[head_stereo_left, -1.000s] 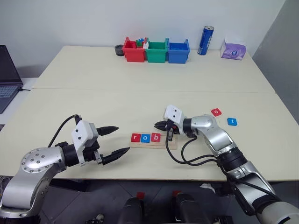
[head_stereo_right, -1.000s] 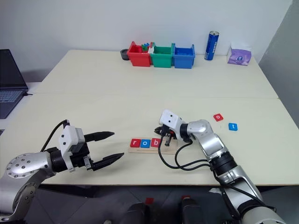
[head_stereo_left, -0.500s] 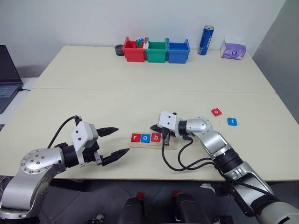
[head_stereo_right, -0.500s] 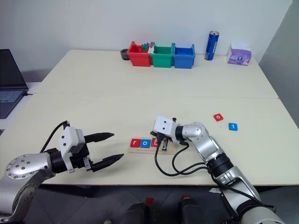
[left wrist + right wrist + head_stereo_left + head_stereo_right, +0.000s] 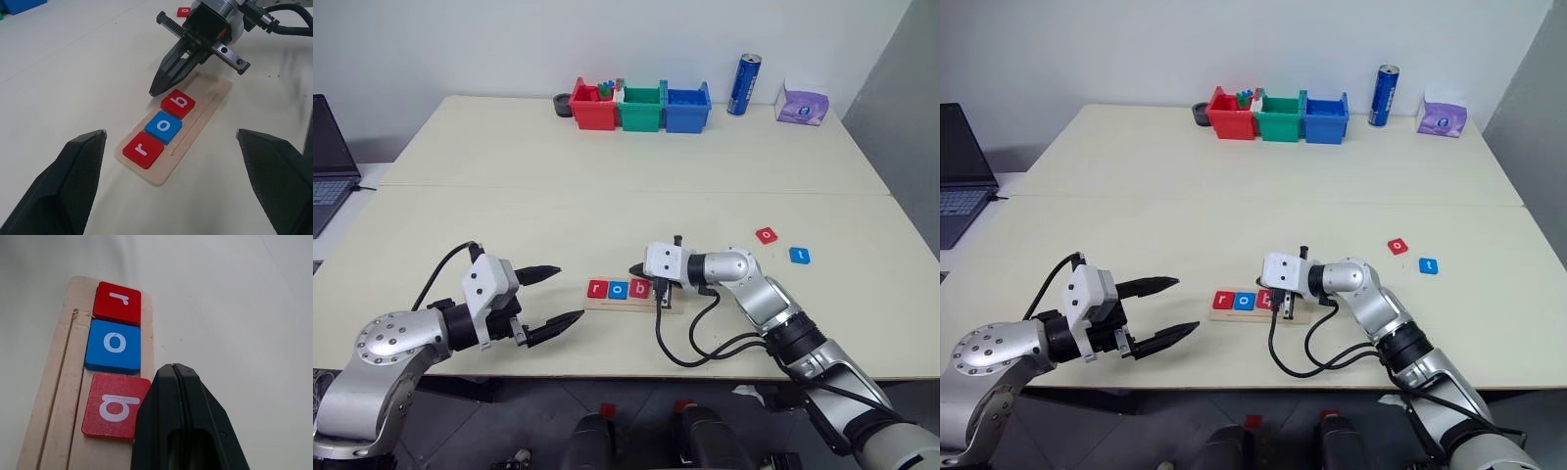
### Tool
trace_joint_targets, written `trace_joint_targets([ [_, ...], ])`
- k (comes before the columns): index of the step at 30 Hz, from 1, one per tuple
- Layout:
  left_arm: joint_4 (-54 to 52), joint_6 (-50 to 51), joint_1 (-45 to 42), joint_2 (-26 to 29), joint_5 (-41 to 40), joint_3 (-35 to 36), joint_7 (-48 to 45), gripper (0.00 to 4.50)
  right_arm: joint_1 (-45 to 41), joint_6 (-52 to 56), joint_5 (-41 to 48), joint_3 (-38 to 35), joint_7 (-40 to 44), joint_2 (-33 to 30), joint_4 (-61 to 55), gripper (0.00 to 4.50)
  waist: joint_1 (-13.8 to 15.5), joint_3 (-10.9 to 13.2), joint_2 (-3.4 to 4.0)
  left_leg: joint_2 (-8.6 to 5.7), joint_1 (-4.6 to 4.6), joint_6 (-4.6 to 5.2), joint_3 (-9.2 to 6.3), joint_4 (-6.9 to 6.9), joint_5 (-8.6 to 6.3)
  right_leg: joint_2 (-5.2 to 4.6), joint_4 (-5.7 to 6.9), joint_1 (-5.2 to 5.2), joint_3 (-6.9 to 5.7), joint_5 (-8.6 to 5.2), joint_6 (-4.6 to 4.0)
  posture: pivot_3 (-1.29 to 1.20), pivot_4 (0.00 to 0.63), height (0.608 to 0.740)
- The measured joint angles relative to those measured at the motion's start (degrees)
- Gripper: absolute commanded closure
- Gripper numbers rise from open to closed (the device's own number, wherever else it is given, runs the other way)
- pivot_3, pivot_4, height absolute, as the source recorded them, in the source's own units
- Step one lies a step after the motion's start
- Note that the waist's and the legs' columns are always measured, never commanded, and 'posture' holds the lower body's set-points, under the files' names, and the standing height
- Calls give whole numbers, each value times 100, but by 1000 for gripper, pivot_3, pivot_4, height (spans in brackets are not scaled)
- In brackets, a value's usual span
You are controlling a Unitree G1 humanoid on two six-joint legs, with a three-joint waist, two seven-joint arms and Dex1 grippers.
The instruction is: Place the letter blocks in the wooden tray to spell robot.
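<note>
**Three tiles in the tray, two loose on the table**

The wooden tray [image 5: 634, 296] is a pale strip with a lengthwise groove, lying just below the centre of the left eye view. In it sit three letter blocks in a row: a red r [image 5: 597, 289], a blue o [image 5: 618, 289] and a red b [image 5: 638, 288], each touching the next. The right gripper [image 5: 155, 90] has its black fingers pressed together, holding nothing, tip just beside the b. The left wrist view shows that tip clear of the tile; the right wrist view shows the groove running alongside the tiles. The left gripper [image 5: 555, 294] hangs wide open at lower left, empty. Two more blocks, a red tile [image 5: 767, 235] and a blue tile [image 5: 800, 255], lie apart at right of centre.
</note>
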Motion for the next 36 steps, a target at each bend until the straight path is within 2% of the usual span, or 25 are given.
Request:
trace_joint_targets([
  [29, 0, -6, -41, 0, 45, -2, 49, 0, 176, -237, -140, 84, 208, -30, -273, 4484, 1, 0, 0, 0, 0, 0, 0, 0, 0, 0, 0, 0, 0, 0, 0, 0, 150, 740],
  [33, 0, -10, -52, 0, 46, -4, 44, 0, 176, 108, 34, -42, 204, 38, -547, 4484, 2, 0, 0, 1, 0, 0, -2, 0, 0, 0, 1, 0, 0, 0, -1, 0, 150, 740],
  [36, -46, -12, 31, 3, 28, -4, 1, 0, 220, 788, 306, -359, 120, 32, -1016, 4484, 6, 0, 0, 4, -2, 0, -4, 1, 0, -2, 1, 0, -1, 1, -3, 0, 150, 740],
])
